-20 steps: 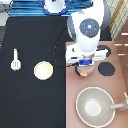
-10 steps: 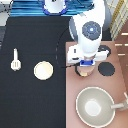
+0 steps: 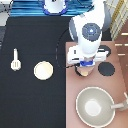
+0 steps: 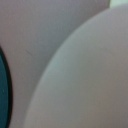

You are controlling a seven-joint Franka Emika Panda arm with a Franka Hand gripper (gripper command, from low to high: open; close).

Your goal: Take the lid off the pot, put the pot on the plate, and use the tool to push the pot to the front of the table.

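Gripper: gripper (image 3: 87, 66) low over the stove (image 3: 120, 80), directly above the pot (image 3: 84, 71); finger state cannot be told.
Arm: reaches straight down.
Count: one plate (image 3: 43, 70), one spatula (image 3: 15, 60), both on the black table (image 3: 30, 100); one large sink (image 3: 95, 106).

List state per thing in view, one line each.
gripper: down over the stove, right on the pot.
pot: on the stove, mostly hidden under the hand; lid can't be made out.
plate: bare, flat on the black table.
tool: lying untouched on the table, toward the exterior view's left of the plate.
grey sink: empty, set in the counter.
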